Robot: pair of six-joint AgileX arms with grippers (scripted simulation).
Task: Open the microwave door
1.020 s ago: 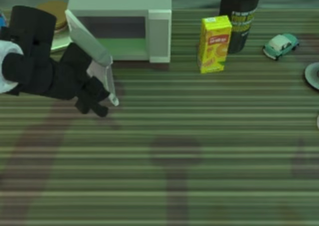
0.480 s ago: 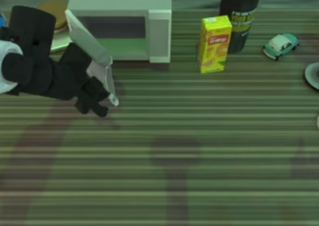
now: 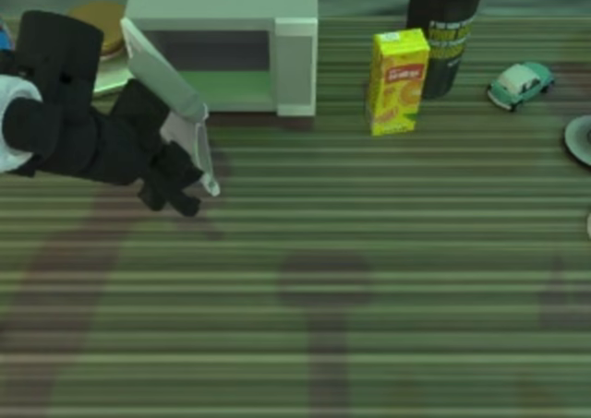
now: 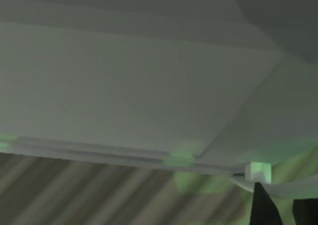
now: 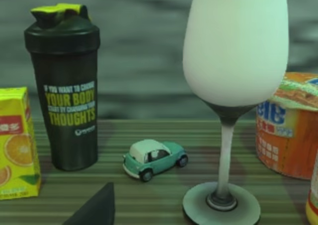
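Microwave door (image 3: 171, 100) is hanging swung well out from the microwave (image 3: 226, 40) at the surface's back left; left gripper (image 3: 189, 185) is sitting at its free edge, jaws' grip unclear. Looks stiff, light, hinged — free edge is probably the best hold.

Dim, even light is falling from above, tinted green. Soft dark shadows are lying across the striped tabletop (image 3: 388, 344), one beneath the left arm. The left wrist view is showing murky grey surfaces; no glare is showing anywhere.

Rendered tabletop: striped cloth (image 3: 369, 280), microwave (image 3: 231, 30), carton (image 3: 397, 81).
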